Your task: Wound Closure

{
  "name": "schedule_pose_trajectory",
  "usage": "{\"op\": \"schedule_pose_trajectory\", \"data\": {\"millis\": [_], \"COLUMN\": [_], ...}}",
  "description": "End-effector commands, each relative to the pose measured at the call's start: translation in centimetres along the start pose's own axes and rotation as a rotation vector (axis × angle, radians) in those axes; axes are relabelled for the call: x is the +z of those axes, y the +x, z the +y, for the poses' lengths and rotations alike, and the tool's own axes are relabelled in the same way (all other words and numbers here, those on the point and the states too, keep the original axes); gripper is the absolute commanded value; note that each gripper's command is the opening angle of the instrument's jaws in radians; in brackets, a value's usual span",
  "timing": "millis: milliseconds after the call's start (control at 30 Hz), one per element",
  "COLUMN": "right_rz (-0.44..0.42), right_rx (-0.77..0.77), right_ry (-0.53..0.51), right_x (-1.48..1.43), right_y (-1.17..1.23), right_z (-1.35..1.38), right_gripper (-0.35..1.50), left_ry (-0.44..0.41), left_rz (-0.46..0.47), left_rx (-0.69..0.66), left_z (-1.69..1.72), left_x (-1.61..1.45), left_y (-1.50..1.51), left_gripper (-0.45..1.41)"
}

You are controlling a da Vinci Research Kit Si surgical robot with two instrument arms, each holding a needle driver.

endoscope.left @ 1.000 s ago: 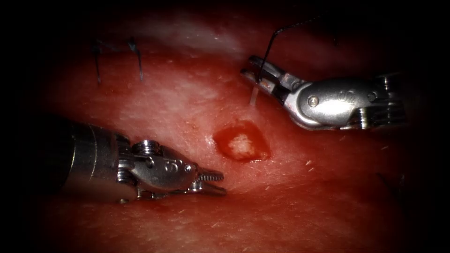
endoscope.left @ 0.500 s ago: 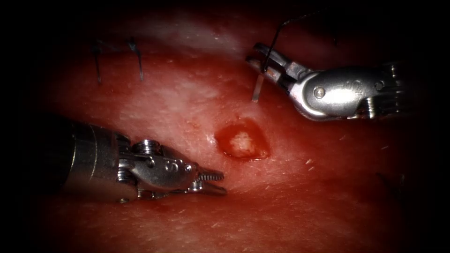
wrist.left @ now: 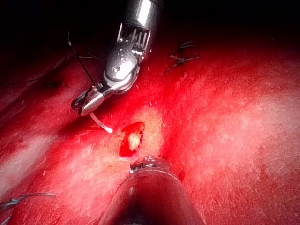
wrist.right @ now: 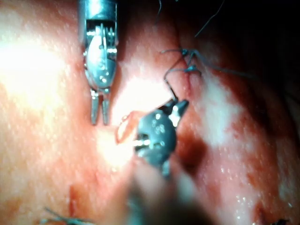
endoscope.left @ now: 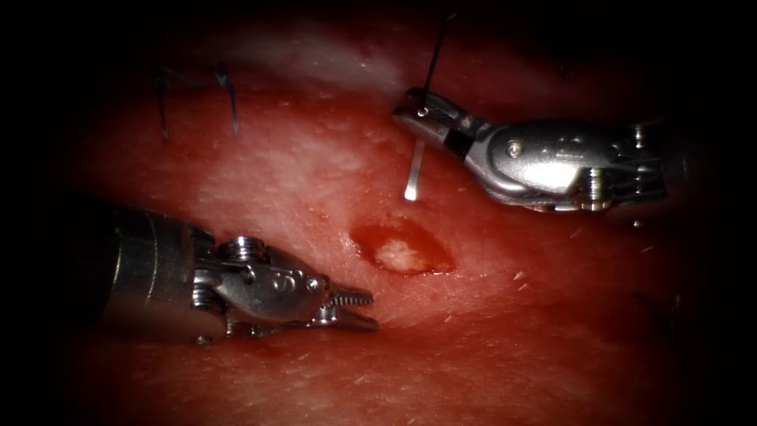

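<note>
Steel needle [endoscope.left: 412,175] hangs from your right end effector [endoscope.left: 419,118], clamped shut; it could twist. Left end effector [endoscope.left: 356,309] gapes slightly, empty.

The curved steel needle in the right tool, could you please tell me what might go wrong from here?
1. The right tool's fingers hold the curved steel needle near its thread end, above the red open cut; it could swivel in the grip.
2. The dark thread runs up from the fingers and might snag.
3. The left tool holds nothing, giving the tissue no support.
</note>
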Motion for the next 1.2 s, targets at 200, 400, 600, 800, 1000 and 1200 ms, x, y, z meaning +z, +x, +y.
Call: {"op": "schedule_pose_trajectory", "data": {"millis": [200,400,600,800,1000,1200], "right_rz": [-0.067,-0.077,-0.133,-0.225,-0.314,-0.389], "right_rx": [0.316,0.456,0.602,0.687,0.752,0.796], "right_ry": [0.006,0.043,0.045,0.033,0.009,0.05], "right_x": [0.04,0.04,0.03,0.0,-0.04,-0.07], "right_y": [-0.11,-0.1,-0.11,-0.12,-0.13,-0.18], "right_z": [-0.06,-0.05,-0.1,-0.19,-0.28,-0.37], "right_gripper": [-0.35,-0.35,-0.35,-0.35,-0.35,-0.35], "left_ry": [-0.001,0.0,0.0,-0.002,-0.004,-0.004], "left_rz": [0.0,0.0,0.0,0.0,0.0,0.0], "left_rx": [0.001,0.001,0.001,0.003,0.004,0.004], "left_z": [0.01,0.02,0.02,0.01,0.0,0.0], "left_x": [0.08,0.08,0.08,0.06,0.05,0.04], "left_y": [0.0,0.0,-0.01,-0.02,-0.03,-0.03], "left_gripper": [-0.01,-0.01,-0.01,-0.01,-0.01,-0.01]}}
